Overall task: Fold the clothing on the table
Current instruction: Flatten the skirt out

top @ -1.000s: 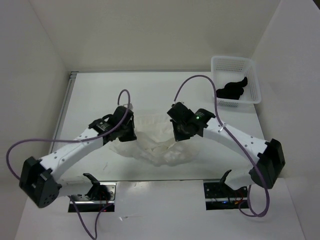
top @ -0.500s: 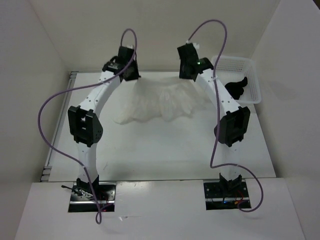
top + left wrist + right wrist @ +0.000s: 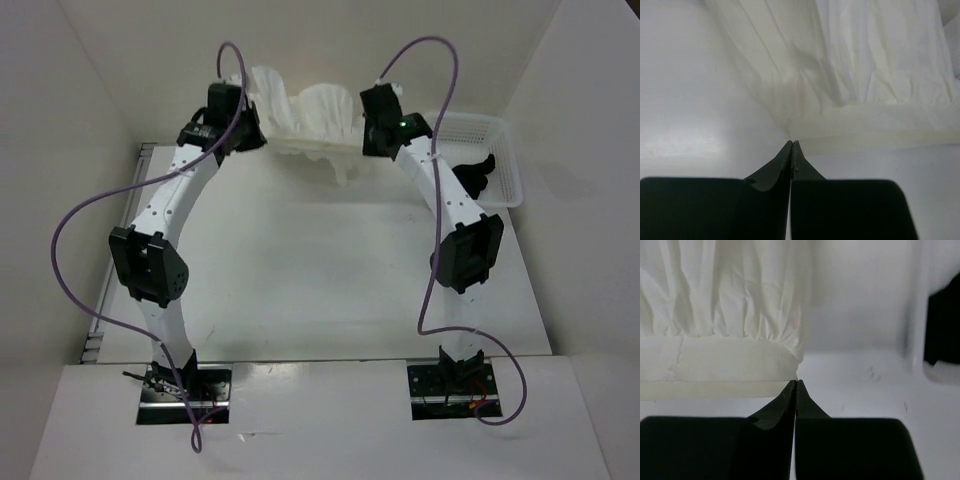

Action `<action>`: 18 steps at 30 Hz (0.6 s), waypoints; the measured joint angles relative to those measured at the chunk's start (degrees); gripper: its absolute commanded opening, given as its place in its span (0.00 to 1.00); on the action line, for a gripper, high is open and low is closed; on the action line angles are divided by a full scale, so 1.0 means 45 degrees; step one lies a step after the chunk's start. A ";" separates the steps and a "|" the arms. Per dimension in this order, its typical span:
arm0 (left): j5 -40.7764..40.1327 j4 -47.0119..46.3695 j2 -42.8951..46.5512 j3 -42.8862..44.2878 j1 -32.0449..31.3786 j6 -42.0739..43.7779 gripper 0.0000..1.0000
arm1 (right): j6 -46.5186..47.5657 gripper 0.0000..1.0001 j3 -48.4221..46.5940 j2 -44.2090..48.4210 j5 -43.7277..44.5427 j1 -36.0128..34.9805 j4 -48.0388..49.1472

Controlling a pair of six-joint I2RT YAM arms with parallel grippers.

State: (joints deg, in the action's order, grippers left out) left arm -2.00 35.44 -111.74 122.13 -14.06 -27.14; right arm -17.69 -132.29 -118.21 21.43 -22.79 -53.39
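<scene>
The clothing (image 3: 305, 112) spans left tool (image 3: 791, 143) and right tool (image 3: 795, 383); both clamped.

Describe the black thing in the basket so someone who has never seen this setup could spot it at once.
Find the large flat white table and look to its far right corner, where a white plastic mesh basket sits. Inside it lies a small crumpled black cloth. It is the only dark fabric here; the other, a white wrinkled fabric garment, hangs above the table's far edge.
</scene>
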 measured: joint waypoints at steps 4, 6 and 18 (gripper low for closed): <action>0.0534 -0.1608 0.0767 -0.5877 -0.0029 -0.0447 0.00 | -0.0019 0.00 0.5722 0.0797 -0.0510 -0.0355 0.1103; 0.0860 -0.1909 0.0719 -0.8228 -0.0073 -0.0850 0.00 | -0.0160 0.00 0.8034 0.0991 -0.0797 -0.0656 0.1608; 0.2608 -0.3881 0.3619 -1.5703 -0.1559 -0.3152 0.00 | -0.1948 0.00 1.4979 0.5008 -0.1681 -0.3351 0.2074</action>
State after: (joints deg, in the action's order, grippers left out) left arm 9.74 17.98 -95.46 51.46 -21.08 -41.32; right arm -26.46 -64.88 -95.68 13.87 -37.87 -44.05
